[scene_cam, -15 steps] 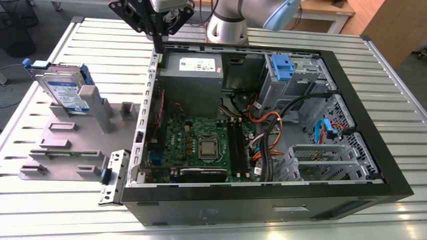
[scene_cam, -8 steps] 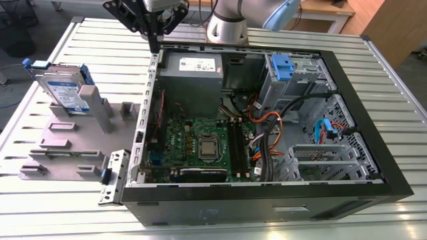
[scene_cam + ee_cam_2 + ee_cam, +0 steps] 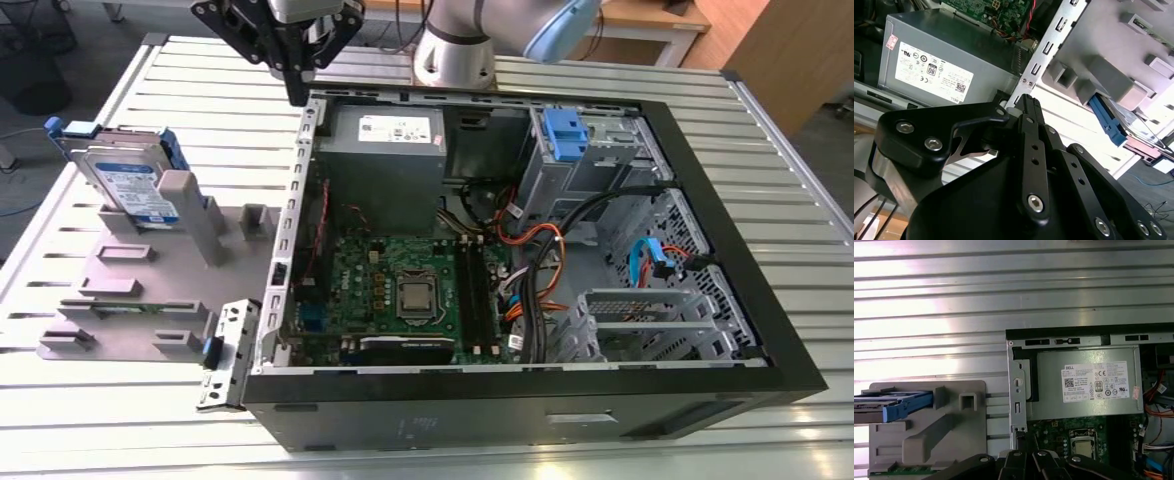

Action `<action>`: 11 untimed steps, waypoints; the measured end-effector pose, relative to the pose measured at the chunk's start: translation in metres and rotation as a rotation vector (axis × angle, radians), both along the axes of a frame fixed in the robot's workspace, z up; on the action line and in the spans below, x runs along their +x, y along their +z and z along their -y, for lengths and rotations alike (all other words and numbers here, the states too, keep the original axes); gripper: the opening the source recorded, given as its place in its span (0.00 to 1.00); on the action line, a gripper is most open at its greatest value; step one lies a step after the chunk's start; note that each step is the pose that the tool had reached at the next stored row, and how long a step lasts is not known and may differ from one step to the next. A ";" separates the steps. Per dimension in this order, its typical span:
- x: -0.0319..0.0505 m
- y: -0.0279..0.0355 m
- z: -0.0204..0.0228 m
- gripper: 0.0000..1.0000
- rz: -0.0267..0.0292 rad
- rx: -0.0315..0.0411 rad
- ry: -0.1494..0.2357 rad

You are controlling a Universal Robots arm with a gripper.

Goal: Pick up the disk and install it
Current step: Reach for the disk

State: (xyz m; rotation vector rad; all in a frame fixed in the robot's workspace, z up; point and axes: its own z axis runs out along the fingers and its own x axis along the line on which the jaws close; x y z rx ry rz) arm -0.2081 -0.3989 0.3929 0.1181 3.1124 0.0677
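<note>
The exterior view overlooks the computer case (image 3: pixel 467 420); both wrist views, nearer, share its power supply (image 3: pixel 929 70) (image 3: pixel 1089 385).

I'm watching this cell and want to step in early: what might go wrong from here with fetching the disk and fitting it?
1. The disk stands leaning in the grey holder; an off-centre grip might tip or jam it.
2. The claw hangs shut close to the case rim; a low sideways move might clip it.
3. Loose cables cross the case interior and might snag the disk.
</note>
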 end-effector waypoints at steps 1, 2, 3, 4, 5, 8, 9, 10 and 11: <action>-0.0011 0.0000 0.0000 0.11 -0.0001 -0.0001 0.000; -0.0023 0.0000 0.0000 0.11 -0.0001 -0.0001 0.000; -0.0034 0.0000 0.0000 0.11 0.0000 0.0000 0.000; -0.0046 0.0000 0.0000 0.11 0.0000 0.0000 0.000; -0.0057 0.0000 0.0000 0.11 0.0000 -0.0001 0.000; -0.0091 0.0000 0.0000 0.11 0.0000 0.0000 0.000; -0.0103 0.0000 0.0000 0.11 -0.0001 -0.0001 0.000; -0.0115 0.0000 0.0000 0.11 0.0000 0.0000 0.000; -0.0126 0.0000 0.0000 0.11 0.0000 -0.0001 0.000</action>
